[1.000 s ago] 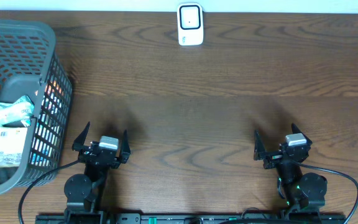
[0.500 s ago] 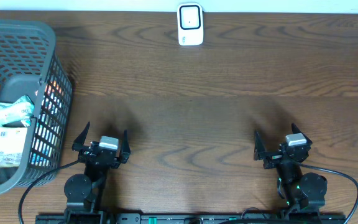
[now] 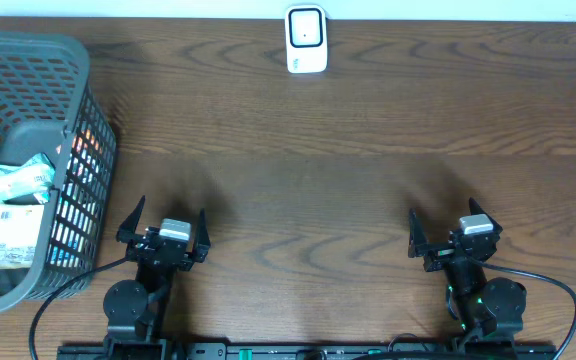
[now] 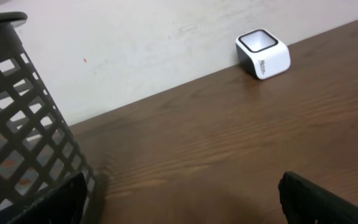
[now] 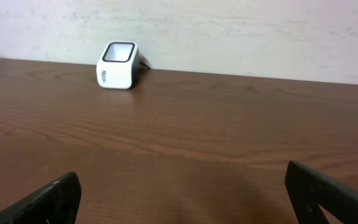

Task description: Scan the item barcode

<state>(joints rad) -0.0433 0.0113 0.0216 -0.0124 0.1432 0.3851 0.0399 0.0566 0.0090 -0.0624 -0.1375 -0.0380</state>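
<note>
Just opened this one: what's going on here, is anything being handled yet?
Nothing is being handled. The left arm and right arm sit at the near edge of the table, both with jaws open and empty. The packaged items lie in the grey basket at the left. The white scanner stands alone at the far edge by the wall, with no item in front of it.

White scanner (image 4: pixel 263 54) stands far back on the table (image 4: pixel 229 143), dark basket (image 4: pixel 17 130) at left.

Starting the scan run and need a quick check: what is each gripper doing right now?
Left gripper: open, holding nothing.
Right gripper: open, holding nothing.
</note>
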